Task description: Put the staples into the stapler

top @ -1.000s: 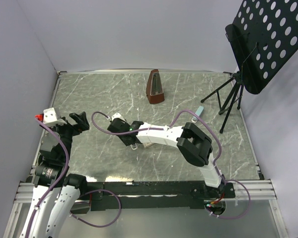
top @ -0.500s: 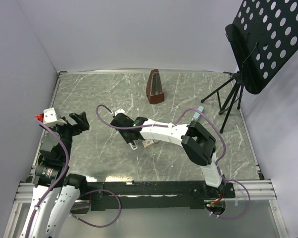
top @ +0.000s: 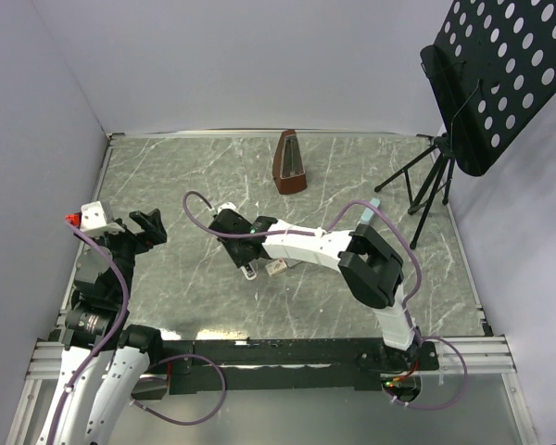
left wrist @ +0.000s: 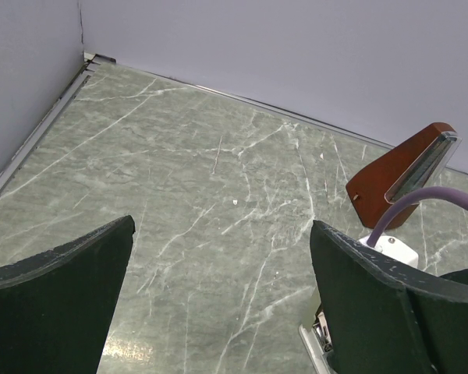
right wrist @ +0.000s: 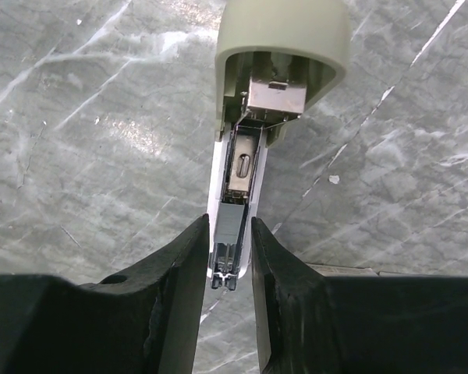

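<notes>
stapler (right wrist: 281,54) lies open on the worktop (right wrist: 78,156), long axis pointing straight away from the right hand (right wrist: 230,257), whose fingers (right wrist: 179,280) straddle its magazine (right wrist: 217,187), narrowly apart; whether they pinch it i cannot tell. grey staples (right wrist: 232,226) seem seated in the channel. left hand (left wrist: 222,226) gapes, farther off.

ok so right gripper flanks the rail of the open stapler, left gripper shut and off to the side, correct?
No: the left gripper is wide open, not shut, as the left wrist view shows. It is off to the side, and the right gripper does flank the rail of the open stapler.
</notes>
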Controlling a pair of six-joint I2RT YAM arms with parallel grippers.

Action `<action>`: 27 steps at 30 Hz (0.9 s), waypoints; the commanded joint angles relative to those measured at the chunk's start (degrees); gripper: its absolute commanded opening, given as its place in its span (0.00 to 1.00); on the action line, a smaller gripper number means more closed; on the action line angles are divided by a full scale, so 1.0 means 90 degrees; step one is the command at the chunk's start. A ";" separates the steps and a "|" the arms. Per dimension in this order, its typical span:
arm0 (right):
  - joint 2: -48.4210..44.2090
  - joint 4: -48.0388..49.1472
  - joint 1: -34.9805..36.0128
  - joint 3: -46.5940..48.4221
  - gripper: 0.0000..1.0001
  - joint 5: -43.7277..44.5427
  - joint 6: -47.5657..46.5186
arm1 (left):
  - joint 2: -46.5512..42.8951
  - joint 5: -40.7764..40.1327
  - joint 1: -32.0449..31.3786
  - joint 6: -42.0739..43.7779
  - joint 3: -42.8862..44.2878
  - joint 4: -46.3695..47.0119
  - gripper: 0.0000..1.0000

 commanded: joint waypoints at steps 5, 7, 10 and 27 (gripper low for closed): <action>0.0194 -0.0057 -0.0032 0.0176 0.36 -0.0108 0.0073 | -0.0018 0.0064 0.0036 0.0005 -0.0006 0.0240 0.99; 0.0243 -0.0066 -0.0032 0.0195 0.36 -0.0108 0.0073 | -0.0008 0.0074 0.0036 0.0005 -0.0006 0.0240 0.99; 0.0262 -0.0057 -0.0032 0.0196 0.36 -0.0128 0.0073 | 0.0002 0.0074 0.0036 0.0005 -0.0006 0.0240 0.99; 0.0136 0.0002 -0.0012 0.0108 0.29 0.0117 -0.0083 | 0.0031 0.0084 0.0036 0.0014 -0.0006 0.0240 1.00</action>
